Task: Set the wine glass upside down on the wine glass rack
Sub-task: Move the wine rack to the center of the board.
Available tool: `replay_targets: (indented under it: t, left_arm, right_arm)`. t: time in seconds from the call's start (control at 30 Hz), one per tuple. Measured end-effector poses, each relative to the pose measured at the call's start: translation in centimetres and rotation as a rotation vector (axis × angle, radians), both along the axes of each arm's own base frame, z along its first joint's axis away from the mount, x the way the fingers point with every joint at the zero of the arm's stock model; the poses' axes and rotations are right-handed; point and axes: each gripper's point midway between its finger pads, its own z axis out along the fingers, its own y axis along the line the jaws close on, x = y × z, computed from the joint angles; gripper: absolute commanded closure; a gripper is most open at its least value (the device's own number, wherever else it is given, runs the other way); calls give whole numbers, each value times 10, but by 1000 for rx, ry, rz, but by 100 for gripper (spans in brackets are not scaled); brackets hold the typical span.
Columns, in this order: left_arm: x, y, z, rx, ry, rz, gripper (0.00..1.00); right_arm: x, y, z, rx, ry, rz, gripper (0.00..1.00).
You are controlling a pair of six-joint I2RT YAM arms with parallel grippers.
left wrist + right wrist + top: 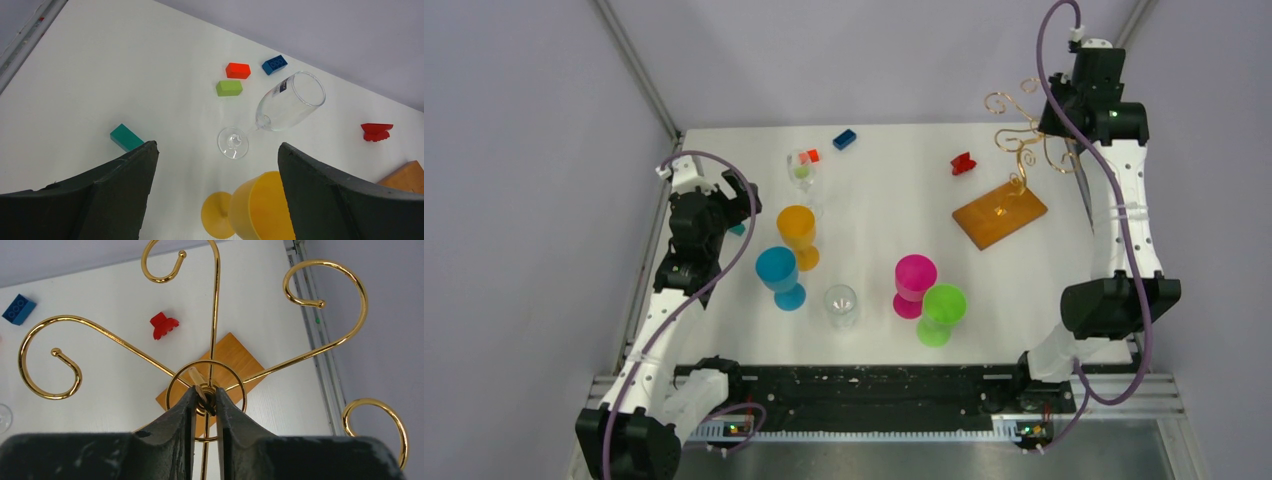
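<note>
text: none legible | label: small dark sticker (282, 86) near the rim of the clear wine glass (289, 109) | print: too small to read

White table (894, 200): beyond the left gripper's (217, 146) fingers (125, 185) stands a clear wine glass (285, 105); a teal block (126, 137) just beside one, a yellow goblet (260, 205) by the other.

1. Yellow goblet (797, 232) left of centre; blue goblet (778, 274) just near-left of it.
2. Pink goblet (914, 282), green goblet (943, 310) close together, nearer, right of centre.
3. Far side: blue brick (844, 139), red clip (964, 163).
4. Red brick (237, 70) beside green brick (229, 88); teal brick (126, 137) at left.
</note>
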Motion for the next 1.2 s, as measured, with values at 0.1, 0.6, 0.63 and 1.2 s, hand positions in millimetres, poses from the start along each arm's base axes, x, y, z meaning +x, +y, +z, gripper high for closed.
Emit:
replay_targets:
  t: [0.1, 0.6, 0.63, 1.2]
  left_arm:
    - [0, 0, 0, 0, 0, 0, 6]
    - [0, 0, 0, -1, 0, 0, 6]
    - [0, 0, 0, -2, 0, 0, 6]
    - [1, 1, 2, -5, -6, 6, 6]
  right_arm:
    - [0, 0, 0, 0, -2, -2, 76]
    - [1, 0, 1, -3, -4, 7, 100]
    - [1, 1, 1, -3, -5, 8, 100]
    - [7, 43, 25, 11, -19, 101, 100]
